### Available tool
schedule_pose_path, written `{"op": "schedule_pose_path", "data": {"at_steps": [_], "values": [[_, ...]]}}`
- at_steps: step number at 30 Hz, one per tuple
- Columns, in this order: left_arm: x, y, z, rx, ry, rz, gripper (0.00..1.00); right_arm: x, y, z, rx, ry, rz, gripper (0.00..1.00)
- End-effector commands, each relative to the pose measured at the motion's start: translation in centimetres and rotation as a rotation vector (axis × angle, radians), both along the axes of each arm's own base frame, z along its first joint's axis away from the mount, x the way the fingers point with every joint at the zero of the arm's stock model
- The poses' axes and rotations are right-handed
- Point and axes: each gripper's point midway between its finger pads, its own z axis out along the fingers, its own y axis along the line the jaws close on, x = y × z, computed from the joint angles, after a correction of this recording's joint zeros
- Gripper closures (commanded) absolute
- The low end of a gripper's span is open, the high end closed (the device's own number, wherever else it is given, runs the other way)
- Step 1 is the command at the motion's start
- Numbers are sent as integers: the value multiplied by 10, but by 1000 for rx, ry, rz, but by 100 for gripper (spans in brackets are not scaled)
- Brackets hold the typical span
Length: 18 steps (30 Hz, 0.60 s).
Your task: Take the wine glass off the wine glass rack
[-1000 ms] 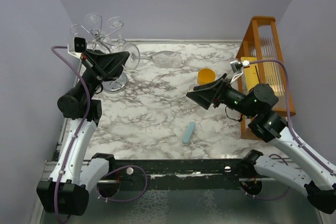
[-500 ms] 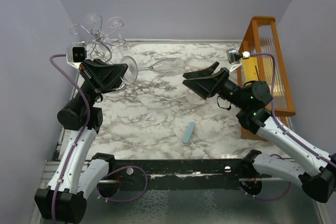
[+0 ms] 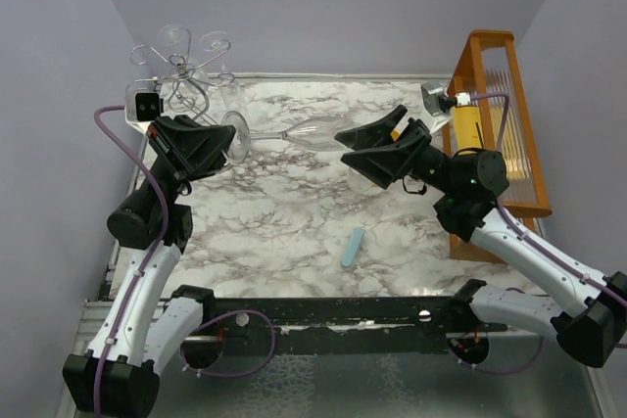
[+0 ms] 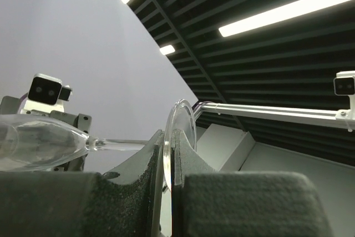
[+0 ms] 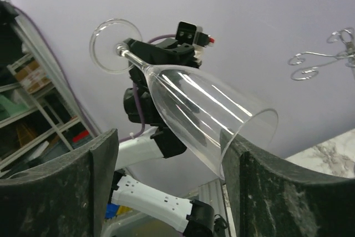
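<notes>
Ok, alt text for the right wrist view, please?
A wine glass lies sideways in mid-air, its bowl between the open fingers of the right tool, its foot gripped by the left tool behind it. The curled wire arms of the rack show at far right.

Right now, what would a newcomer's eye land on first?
A clear wine glass held sideways above the marble table, its round foot pinched in the left claw. The open right claw flanks the bowl's rim. At back left stands the silvery wire tree rack, other glasses hanging on it.
</notes>
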Motion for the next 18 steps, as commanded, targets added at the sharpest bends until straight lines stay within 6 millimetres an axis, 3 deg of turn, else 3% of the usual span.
{"op": "schedule_pose_path", "data": {"at_steps": [1, 8, 16, 18], "values": [[-14, 11, 11, -104, 67, -135, 100, -44, -6, 22, 52, -234, 142, 36], [-7, 17, 0, -157, 109, -171, 100, -72, -15, 28, 104, -373, 238, 61], [-7, 14, -1, -131, 108, -150, 98, -82, -21, 29, 123, -422, 246, 98], [-6, 12, -2, -113, 112, -132, 94, -82, -23, 30, 126, -422, 235, 99]]}}
